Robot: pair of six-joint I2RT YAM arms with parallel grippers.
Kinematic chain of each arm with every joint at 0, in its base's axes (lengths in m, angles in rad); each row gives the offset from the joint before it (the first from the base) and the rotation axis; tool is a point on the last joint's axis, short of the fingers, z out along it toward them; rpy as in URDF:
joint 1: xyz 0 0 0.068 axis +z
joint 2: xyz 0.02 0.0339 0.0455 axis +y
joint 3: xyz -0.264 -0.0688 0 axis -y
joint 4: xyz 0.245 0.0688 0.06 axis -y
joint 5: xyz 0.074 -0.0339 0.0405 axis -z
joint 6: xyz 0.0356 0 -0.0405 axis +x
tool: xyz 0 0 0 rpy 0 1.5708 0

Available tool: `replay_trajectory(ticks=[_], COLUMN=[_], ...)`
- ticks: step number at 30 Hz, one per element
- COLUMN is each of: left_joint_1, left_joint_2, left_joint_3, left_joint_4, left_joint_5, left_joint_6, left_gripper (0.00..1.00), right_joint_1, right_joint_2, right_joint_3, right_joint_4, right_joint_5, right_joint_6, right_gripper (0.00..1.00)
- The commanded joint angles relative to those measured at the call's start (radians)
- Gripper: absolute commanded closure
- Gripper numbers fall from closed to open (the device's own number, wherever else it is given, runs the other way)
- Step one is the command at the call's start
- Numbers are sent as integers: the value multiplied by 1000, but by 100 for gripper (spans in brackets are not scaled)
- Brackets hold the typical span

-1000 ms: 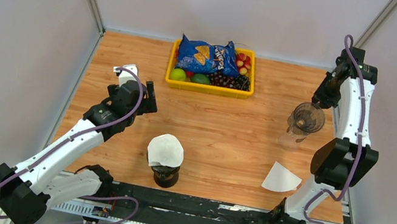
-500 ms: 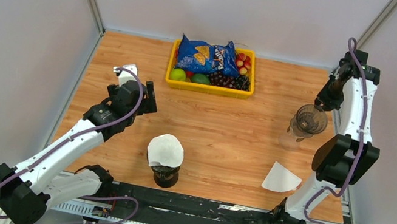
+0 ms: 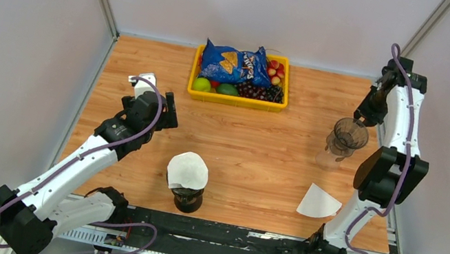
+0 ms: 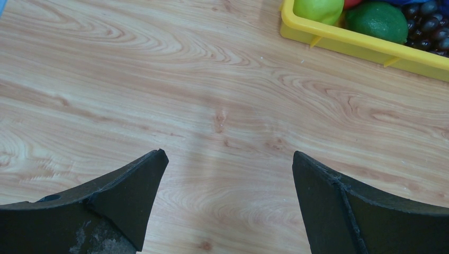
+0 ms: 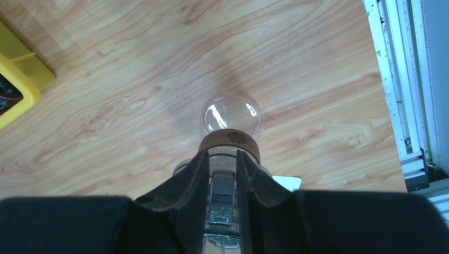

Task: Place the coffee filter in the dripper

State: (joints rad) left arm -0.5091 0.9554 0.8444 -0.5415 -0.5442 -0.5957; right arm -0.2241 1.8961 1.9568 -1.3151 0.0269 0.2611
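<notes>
The clear glass dripper [image 3: 349,133] with a wooden collar [image 5: 231,140] is at the right side of the table, upright. My right gripper [image 3: 359,117] is opening around its glass handle [image 5: 223,190], one finger on each side. One white coffee filter [image 3: 319,202] lies flat on the table in front of the dripper; its corner shows in the right wrist view [image 5: 289,182]. Another white filter [image 3: 187,171] sits on top of a black stand [image 3: 186,198] near the front middle. My left gripper [image 3: 169,111] is open and empty over bare wood [image 4: 227,159].
A yellow basket [image 3: 237,100] with a blue chip bag [image 3: 236,64] and fruit stands at the back centre; its corner shows in the left wrist view [image 4: 370,50]. A metal rail [image 5: 402,106] runs along the table's right edge, close to the dripper.
My right gripper and the dripper have shifted slightly, first to the right, then a little back. The left arm and both filters have not moved.
</notes>
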Motion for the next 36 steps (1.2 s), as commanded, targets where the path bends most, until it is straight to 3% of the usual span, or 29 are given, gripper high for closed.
replay_trajectory(ticks=[1,8,13,20,30,36], left_joint_1=[5,5,5,5,5,5], left_joint_2=[-19,-20,-20,-20,-19,-23], left_joint_3=[8,9,8,7,7,8], left_joint_4=[5,5,6,8,-1,-8], left_joint_5=[-12,-10,-8,-4,-13,-21], left_joint_6=[15,17,18,17,8,-1], left_gripper=[0,0,0,0,0,0], right_joint_1=[-2,-3,-4,2,118,363], right_joint_2=[4,2,-11,-90,-285,-459], right_joint_3=[45,76,109,131,85,-71], right_joint_4=[-1,-2,-1,39,150,163], right_joint_5=[27,38,44,87,163,382], right_joint_6=[15,21,23,16,3,88], right_gripper=[69,58,44,1,0,0])
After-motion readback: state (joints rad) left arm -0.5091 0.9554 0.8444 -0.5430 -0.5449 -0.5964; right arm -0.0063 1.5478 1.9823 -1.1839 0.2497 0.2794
